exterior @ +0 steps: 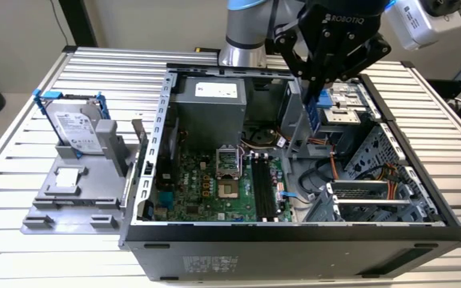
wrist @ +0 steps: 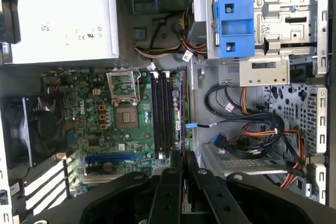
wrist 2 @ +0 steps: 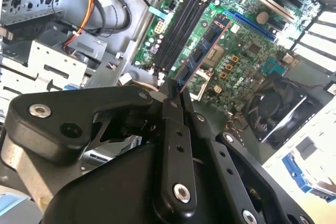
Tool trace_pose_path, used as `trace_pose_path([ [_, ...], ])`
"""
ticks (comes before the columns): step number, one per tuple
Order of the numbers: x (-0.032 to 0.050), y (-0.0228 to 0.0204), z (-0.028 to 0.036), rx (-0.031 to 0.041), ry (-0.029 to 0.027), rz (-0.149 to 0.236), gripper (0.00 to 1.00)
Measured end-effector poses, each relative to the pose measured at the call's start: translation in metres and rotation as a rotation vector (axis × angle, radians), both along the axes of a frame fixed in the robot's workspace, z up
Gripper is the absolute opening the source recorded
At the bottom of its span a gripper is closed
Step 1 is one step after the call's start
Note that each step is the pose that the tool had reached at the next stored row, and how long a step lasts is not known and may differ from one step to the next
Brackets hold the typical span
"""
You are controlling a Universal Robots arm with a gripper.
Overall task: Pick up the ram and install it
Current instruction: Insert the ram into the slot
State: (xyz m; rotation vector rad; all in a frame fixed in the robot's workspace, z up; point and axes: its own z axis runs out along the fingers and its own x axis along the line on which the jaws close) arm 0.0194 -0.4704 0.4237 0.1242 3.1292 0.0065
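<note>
One ram (wrist 2: 202,51) is all you are handling, and the gripper (wrist 2: 176,90) is pinching it by one end, fingers pressing on its flat faces. It is hanging long axis down from the fingertips, above the open case (exterior: 295,231) and not yet reaching the motherboard (wrist: 100,114). Roughly four black slots (wrist: 161,119) are lying below it (running flat along the board, crosswise to the upright stick). One hard drive (exterior: 74,123) is standing outside the case wall.

Bright, even overhead light; soft shadows.
</note>
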Motion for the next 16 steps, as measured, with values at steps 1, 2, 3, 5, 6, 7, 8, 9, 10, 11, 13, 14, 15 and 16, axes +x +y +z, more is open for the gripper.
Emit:
trace_pose_path([
  [1,0.0002,-0.0014,-0.0004,0.0006,0.0003,0.000,0.00],
  [2,0.0004,-0.0028,-0.0008,0.0018,0.0005,-0.001,0.00],
  [3,0.0006,-0.0042,-0.0013,0.0030,0.0005,-0.001,0.00],
  [5,0.0011,-0.0068,-0.0028,0.0049,0.0005,-0.003,0.00],
  [6,0.0011,-0.0072,-0.0041,0.0051,0.0005,-0.004,0.00],
  [7,0.0011,-0.0073,-0.0058,0.0050,0.0005,-0.006,0.00],
  [8,0.0011,-0.0073,-0.0076,0.0049,0.0004,-0.007,0.00],
  [9,0.0012,-0.0073,-0.0095,0.0051,0.0002,-0.009,0.00],
  [10,0.0012,-0.0073,-0.0113,0.0051,0.0001,-0.009,0.00],
  [11,0.0013,-0.0073,-0.0131,0.0050,0.0002,-0.010,0.00],
  [13,0.0014,-0.0071,-0.0166,0.0050,0.0001,-0.012,0.00],
  [14,0.0014,-0.0070,-0.0185,0.0050,0.0001,-0.014,0.00],
  [15,0.0014,-0.0070,-0.0203,0.0049,0.0001,-0.015,0.00],
  [16,0.0015,-0.0069,-0.0221,0.0048,0.0001,-0.017,0.00],
])
